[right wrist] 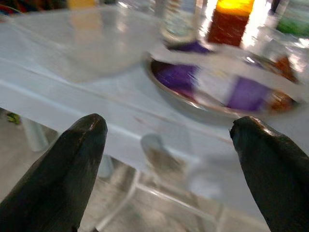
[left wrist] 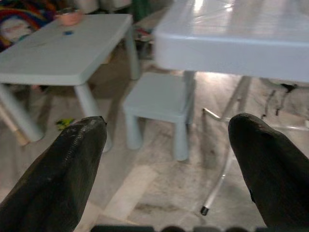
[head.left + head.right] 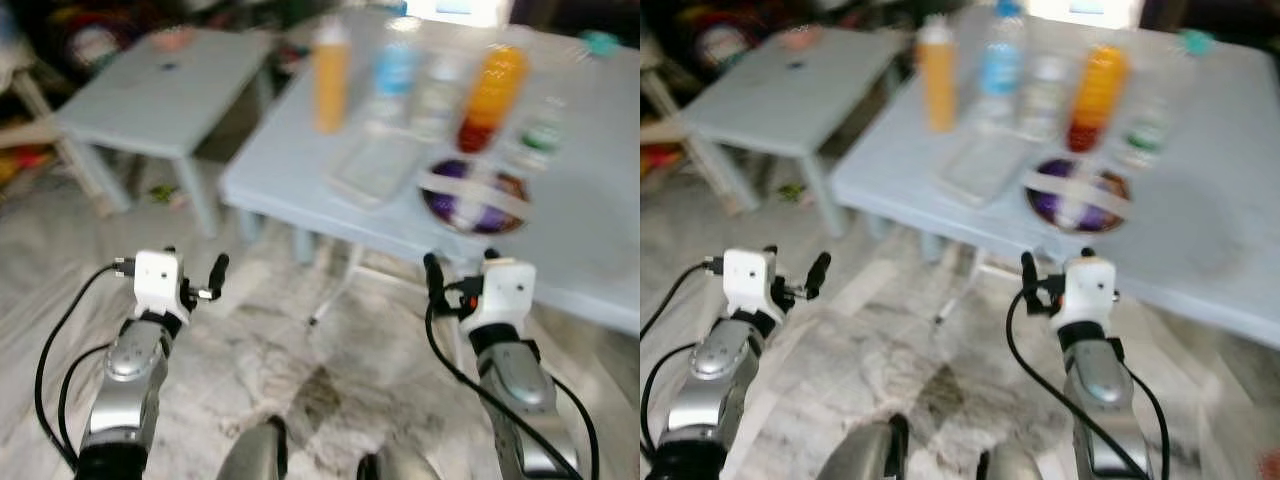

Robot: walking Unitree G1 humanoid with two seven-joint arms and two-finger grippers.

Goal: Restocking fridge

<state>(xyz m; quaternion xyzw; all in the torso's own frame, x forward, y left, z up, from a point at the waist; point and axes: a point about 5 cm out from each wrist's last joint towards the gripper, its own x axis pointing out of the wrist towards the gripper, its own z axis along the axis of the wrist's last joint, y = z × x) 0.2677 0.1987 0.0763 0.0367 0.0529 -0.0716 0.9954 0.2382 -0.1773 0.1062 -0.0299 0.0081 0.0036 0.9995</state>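
Left end effector [image 2: 166, 145] & right end effector [image 1: 169, 145]: both wide open, empty, touching nothing.

Each arm was a run of rounded silver segments ending in a boxy white wrist block, the left pincer [image 3: 205, 280] and right pincer [image 3: 438, 280] each carrying long matte-black fingers [image 2: 58, 179] that tapered to blunt, rounded tips with a finely textured surface. Thin black cables looped out from the side of each white block and ran back down along the silver casings, and a small red mark showed on the inner face of the right wrist block. Two rounded grey body parts with dark edges sat low between the arms.
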